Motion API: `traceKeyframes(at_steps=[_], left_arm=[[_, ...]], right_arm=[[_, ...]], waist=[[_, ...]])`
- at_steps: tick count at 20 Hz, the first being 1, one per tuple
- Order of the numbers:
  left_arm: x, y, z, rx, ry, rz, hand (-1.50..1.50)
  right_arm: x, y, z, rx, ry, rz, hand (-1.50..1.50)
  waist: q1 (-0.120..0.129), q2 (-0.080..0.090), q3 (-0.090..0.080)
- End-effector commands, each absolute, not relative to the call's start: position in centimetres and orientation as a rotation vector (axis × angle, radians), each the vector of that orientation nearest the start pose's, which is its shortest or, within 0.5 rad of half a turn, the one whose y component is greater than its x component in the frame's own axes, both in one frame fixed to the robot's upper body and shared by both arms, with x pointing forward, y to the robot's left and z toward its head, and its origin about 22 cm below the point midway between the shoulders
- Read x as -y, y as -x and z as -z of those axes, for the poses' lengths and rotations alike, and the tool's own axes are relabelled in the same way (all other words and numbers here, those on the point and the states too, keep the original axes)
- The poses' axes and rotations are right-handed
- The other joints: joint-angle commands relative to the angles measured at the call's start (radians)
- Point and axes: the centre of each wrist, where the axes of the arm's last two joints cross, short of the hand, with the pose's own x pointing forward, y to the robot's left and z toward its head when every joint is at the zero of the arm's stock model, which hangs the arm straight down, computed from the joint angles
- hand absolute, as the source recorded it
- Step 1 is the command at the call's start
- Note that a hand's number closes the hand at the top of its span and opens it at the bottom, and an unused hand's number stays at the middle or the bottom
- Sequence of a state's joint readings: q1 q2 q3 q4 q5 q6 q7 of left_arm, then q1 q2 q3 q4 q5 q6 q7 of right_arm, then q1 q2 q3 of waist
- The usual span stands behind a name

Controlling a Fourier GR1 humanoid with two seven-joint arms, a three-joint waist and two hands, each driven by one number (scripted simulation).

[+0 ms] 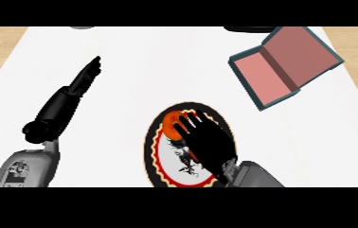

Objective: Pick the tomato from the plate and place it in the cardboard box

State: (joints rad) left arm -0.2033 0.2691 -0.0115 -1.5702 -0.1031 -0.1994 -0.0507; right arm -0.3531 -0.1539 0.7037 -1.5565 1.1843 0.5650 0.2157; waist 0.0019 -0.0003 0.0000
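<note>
A round plate [159, 152] with a black rim, red scalloped ring and white centre lies near the lower middle of the head view. On its far part sits an orange-red tomato [171, 126], partly covered by my right hand [205, 139]. That hand hovers over the plate with fingers spread and straight above the tomato, not curled round it. The open cardboard box [269, 75], pinkish inside with a dark teal rim, lies at the upper right, lid flipped back. My left hand [86, 75] rests at the left, fingers straight and pointing away.
The white counter [161, 61] spans the view, with wooden edges at the far corners. Two dark objects peek in at the top edge, one grey object [82, 28] at the left and one black object [248, 29] at the right.
</note>
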Motion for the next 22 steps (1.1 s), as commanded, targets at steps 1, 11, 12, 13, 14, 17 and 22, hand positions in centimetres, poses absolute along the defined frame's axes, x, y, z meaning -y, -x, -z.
traceKeyframes(at_steps=[1, 11, 12, 13, 14, 17, 22], left_arm=[[-27.5, -28.1, -5.2, 1.756, -0.070, 0.518, 0.00], [-27.2, -28.3, -6.1, 1.741, -0.095, 0.538, 0.00], [-26.9, -30.2, -7.2, 1.730, -0.085, 0.512, 0.00], [-25.6, -28.6, -6.8, 1.740, -0.107, 0.539, 0.00], [-27.5, -28.8, -6.8, 1.743, -0.115, 0.535, 0.00], [-26.0, -29.4, -6.6, 1.759, -0.073, 0.559, 0.00], [-25.1, -30.0, -7.8, 1.795, -0.041, 0.587, 0.00]], right_arm=[[8.2, -25.1, -2.5, 1.196, 0.627, -1.986, -1.50], [9.1, -26.6, -2.0, 1.469, 0.628, -2.055, 1.50], [6.1, -25.0, -2.6, 1.493, 0.629, -2.054, 1.50], [9.4, -24.8, -2.0, 1.523, 0.622, -2.078, 1.50], [8.4, -25.3, -2.1, 1.531, 0.637, -2.062, 1.50], [6.7, -31.3, -4.3, 1.377, 0.715, -1.682, 1.50], [8.7, -35.8, -7.1, 1.277, 0.863, -1.252, 1.50]], waist=[[0.001, 0.001, 0.000], [0.002, 0.000, 0.000], [-0.001, 0.001, 0.000], [-0.001, -0.001, 0.000], [0.000, 0.000, 0.000], [0.035, 0.014, 0.000], [0.090, 0.031, 0.002]])
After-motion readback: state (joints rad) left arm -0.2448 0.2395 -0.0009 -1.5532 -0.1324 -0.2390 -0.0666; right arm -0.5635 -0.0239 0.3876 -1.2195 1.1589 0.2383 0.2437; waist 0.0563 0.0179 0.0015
